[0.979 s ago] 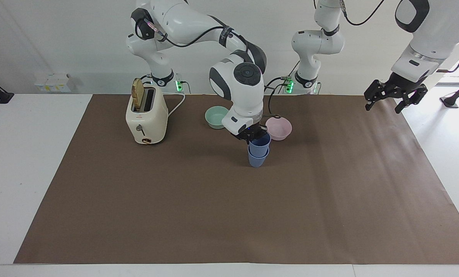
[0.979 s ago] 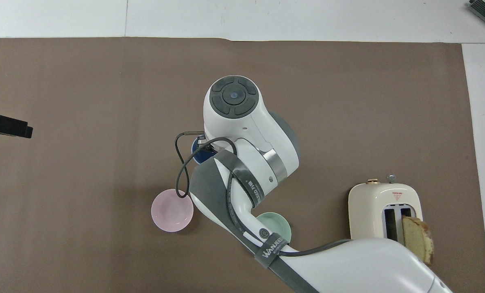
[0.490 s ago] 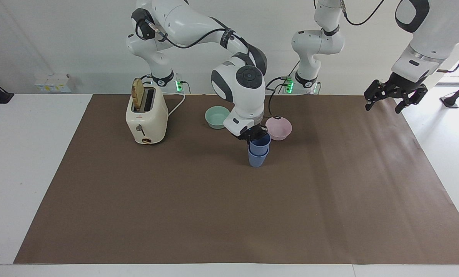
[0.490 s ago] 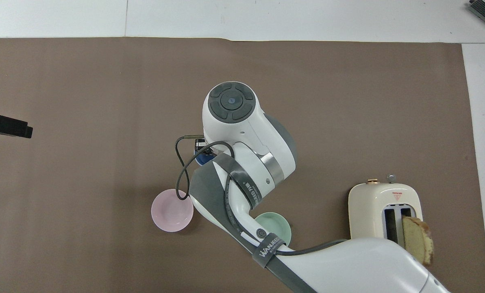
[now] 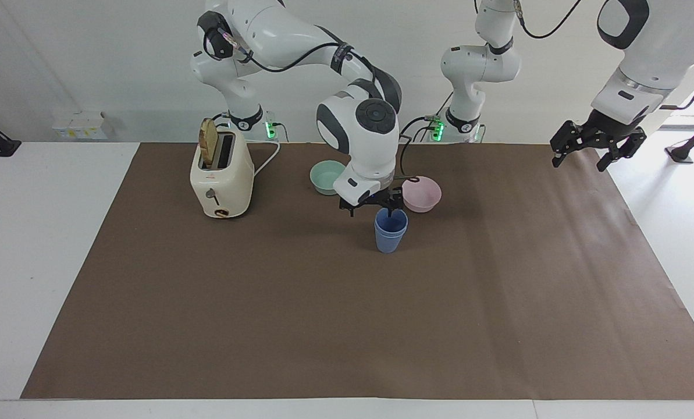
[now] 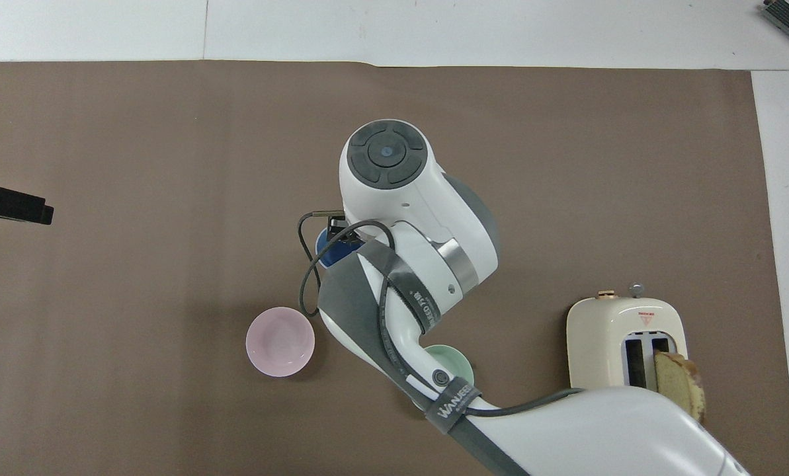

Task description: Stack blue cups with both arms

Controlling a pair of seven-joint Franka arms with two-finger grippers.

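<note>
Cups come first: the blue cups (image 5: 391,230) stand nested, one inside the other, upright on the brown mat near the middle of the surface (image 5: 9,244), and in the facing view they read as a single tumbler with a doubled rim. They sit just beside the pink bowl (image 5: 422,194), which lies nearer to the robots, and the teal bowl (image 5: 327,176) lies nearer still, toward the right arm's end. The toaster (image 5: 221,177), with a slice of bread (image 5: 208,144) standing in one slot, is well apart at that same end.

We see the right end effector (image 5: 376,205) directly over the stack, its fingers spread wide and gripping nothing; one fingertip seems to hang at the cup's mouth, though we cannot tell whether it touches the rim. The left end effector (image 5: 597,145) hangs open and empty over the mat's edge at the left arm's end, where that arm waits.

We judge the stacking step itself finished and the release made, so the task looks nearly complete. What remains, in our view, is the retreat: the right arm should rise straight up before moving sideways, so that no finger catches the rim and tips the light stack or knocks the pink bowl alongside.
</note>
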